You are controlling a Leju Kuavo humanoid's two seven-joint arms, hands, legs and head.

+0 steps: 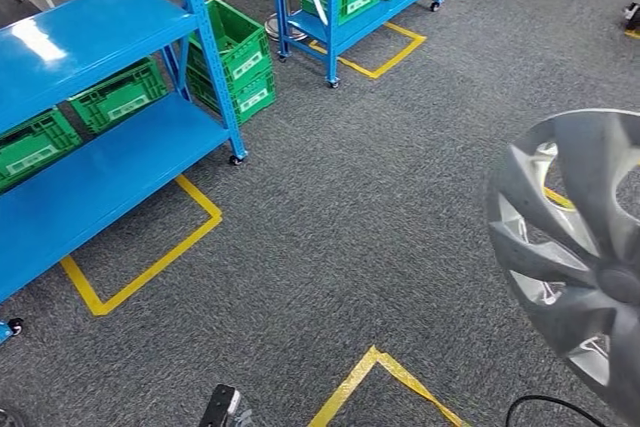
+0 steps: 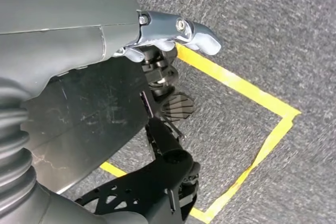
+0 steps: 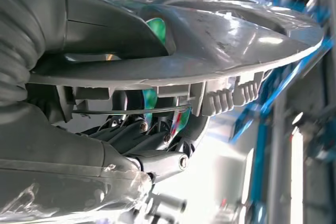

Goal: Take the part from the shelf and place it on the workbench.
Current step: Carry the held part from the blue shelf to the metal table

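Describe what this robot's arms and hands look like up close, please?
At each wrist sits a grey ribbed cover, like a rubber bellows. The left hand has a smooth grey shell with silvery-tipped fingers fastened by small screws, with black parts of the robot's frame beneath. The right hand shows the same grey shells, scuffed and glossy, with dark fingers joined by shiny screws.

Even bright light | shelf point(image 1: 83, 32) glare | right wrist background blown-out, blurred
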